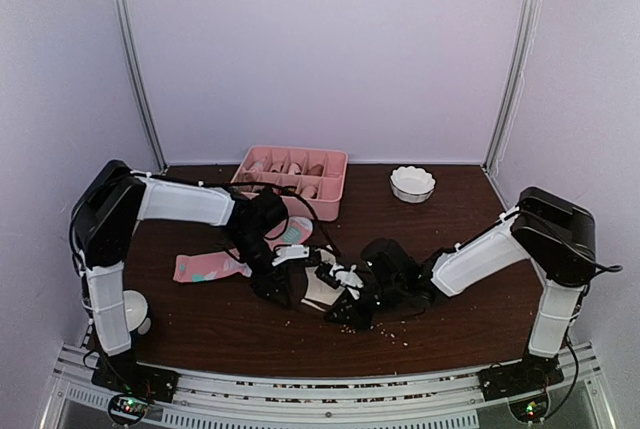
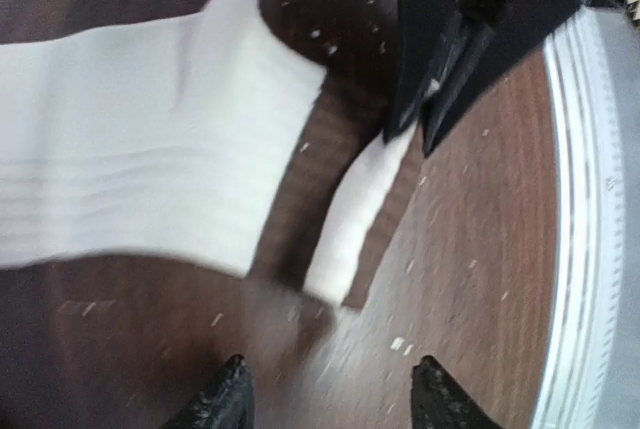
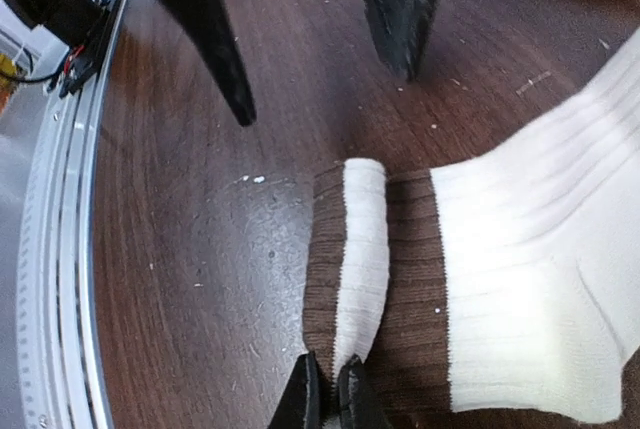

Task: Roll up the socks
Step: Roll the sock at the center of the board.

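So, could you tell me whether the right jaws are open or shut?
Shut: the right gripper pinches the cream sock at its cuff, tips together.

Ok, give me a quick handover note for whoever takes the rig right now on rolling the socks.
Left hand: open, empty, hovering over the table beside the cream sock.
Right hand: shut on the cream sock's brown cuff end.
Pink sock: flat on the table, partly under the left arm.
Done: cuff gripped; neither sock looks rolled yet.
Left: roll the socks.
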